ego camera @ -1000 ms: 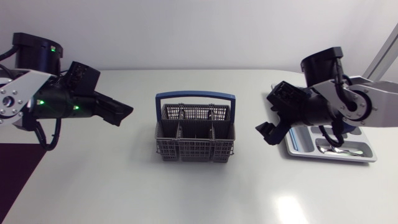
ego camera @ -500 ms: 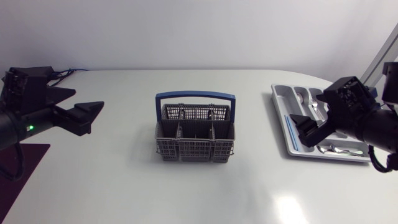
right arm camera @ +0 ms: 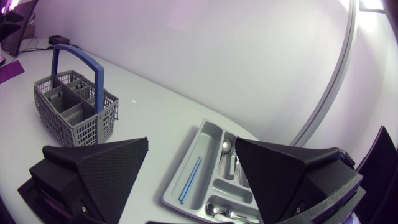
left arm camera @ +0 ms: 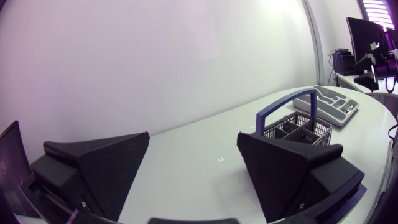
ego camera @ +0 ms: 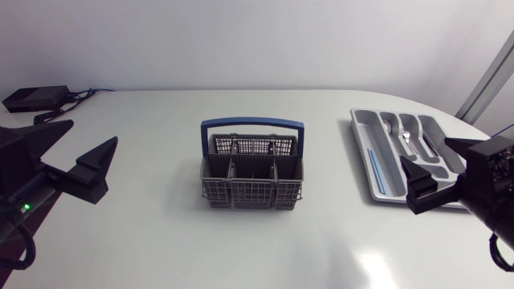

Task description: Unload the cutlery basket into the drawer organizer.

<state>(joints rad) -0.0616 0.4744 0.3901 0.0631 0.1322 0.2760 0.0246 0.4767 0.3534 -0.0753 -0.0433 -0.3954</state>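
Both arms pulled back to side edges. Left hand, mid-left, and right hand, lower right: open, empty. Cutlery basket, centre, looks empty; drawer organizer, right, holds cutlery. Unloading likely done; next: park arms.

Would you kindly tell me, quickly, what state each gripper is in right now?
Left gripper: open, holding nothing.
Right gripper: open, holding nothing.
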